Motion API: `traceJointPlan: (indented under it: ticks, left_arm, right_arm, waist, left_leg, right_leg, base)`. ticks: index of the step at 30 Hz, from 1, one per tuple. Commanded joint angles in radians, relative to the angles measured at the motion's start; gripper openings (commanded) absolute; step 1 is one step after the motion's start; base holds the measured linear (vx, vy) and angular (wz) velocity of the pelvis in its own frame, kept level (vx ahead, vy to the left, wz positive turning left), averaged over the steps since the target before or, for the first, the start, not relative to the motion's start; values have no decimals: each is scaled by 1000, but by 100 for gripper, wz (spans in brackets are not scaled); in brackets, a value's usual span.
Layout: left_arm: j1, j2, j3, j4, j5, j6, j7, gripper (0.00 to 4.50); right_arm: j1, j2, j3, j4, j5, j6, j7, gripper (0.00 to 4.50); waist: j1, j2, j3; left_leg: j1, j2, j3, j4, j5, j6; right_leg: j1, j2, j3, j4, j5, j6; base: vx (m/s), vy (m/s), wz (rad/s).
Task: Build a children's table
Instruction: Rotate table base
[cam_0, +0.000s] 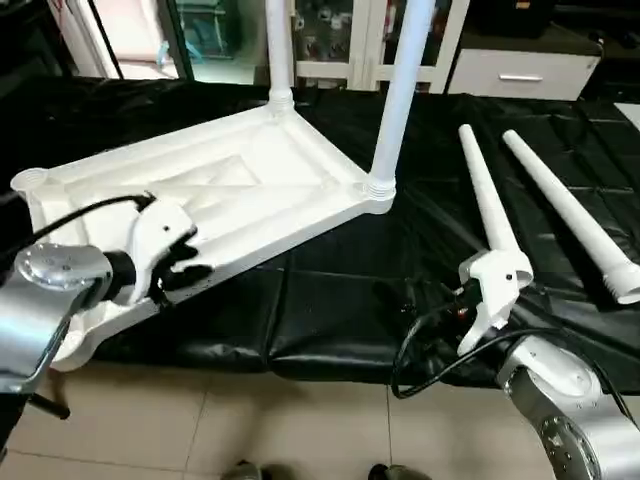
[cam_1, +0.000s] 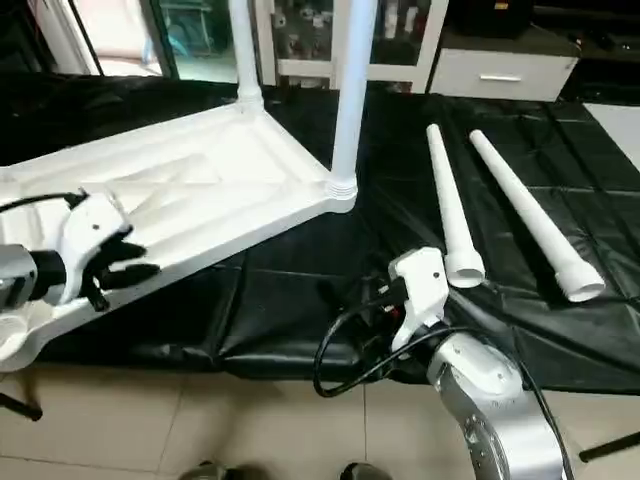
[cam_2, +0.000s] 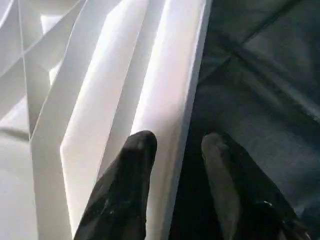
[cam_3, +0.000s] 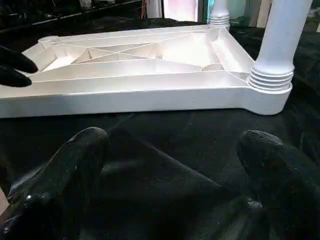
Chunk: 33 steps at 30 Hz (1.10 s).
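While the table top (cam_0: 250, 190) lies upside down on the black-sheeted surface (cam_0: 330, 310), ribbed underside up, its near left corner juts past the surface's front edge. Two legs stand screwed into the two sockets at the top's right end; both are cut off at the upper frame edge, so their full length cannot be judged. Two loose legs (cam_0: 490, 200) (cam_0: 570, 215) lie side by side on the surface to the right, well apart from the top, wide ends toward the robot.

The left gripper (cam_2: 172, 155) straddles the top's near rim, one black finger (cam_2: 132, 165) inside the rim and the other outside; whether the fingers actually press the plastic cannot be made out. The right gripper (cam_3: 172, 165) is spread wide and grasps nothing, hovering over bare sheet between the top and the nearer loose leg. White cabinets (cam_0: 500, 60) stand behind.
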Motion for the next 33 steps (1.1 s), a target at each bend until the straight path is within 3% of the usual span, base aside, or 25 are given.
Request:
traceJointPlan:
  ticks: [1,8,10,14,22,33]
  left_arm:
    - [-4,-25,-15,28,5,11,2,189]
    - [-14,-56,-51,57,2,22,21,189]
    - [-26,-61,-75,108,56,-10,45,189]
    - [-42,-72,-85,162,93,-39,77,189]
    - [-65,-113,-106,235,107,-67,105,189]
    - [-98,-170,-84,275,88,-41,120,83]
  right_arm:
    - [4,-11,5,-27,7,18,5,450]
    - [18,-80,50,-94,58,45,115,450]
    - [20,-110,75,-114,63,60,152,450]
    - [16,-121,83,-113,56,55,158,450]
    - [8,-136,87,-111,55,54,161,450]
    - [8,-141,89,-109,47,44,152,450]
  waist:
    - [-2,9,-64]
    - [0,7,-68]
    - [1,5,-67]
    - [1,0,-72]
    - [3,-5,-80]
    - [4,-8,-82]
  left_leg:
    - [13,31,-16,-86,-335,-22]
    - [8,33,-17,-84,-310,-6]
    - [8,32,-16,-83,-302,1]
    - [3,32,-16,-81,-267,6]
    - [8,35,-16,-80,-280,-4]
    - [7,35,-16,-78,-283,-3]
  right_leg:
    - [37,-40,42,-78,-400,-137]
    - [43,-40,42,-76,-376,-137]
    - [42,-39,43,-77,-371,-136]
    - [45,-40,43,-75,-357,-133]
    - [46,-40,42,-69,-304,-157]
    - [48,-42,41,-71,-330,-154]
  base:
    - [0,0,0]
    - [0,0,0]
    - [0,0,0]
    - [0,0,0]
    - [0,0,0]
    - [0,0,0]
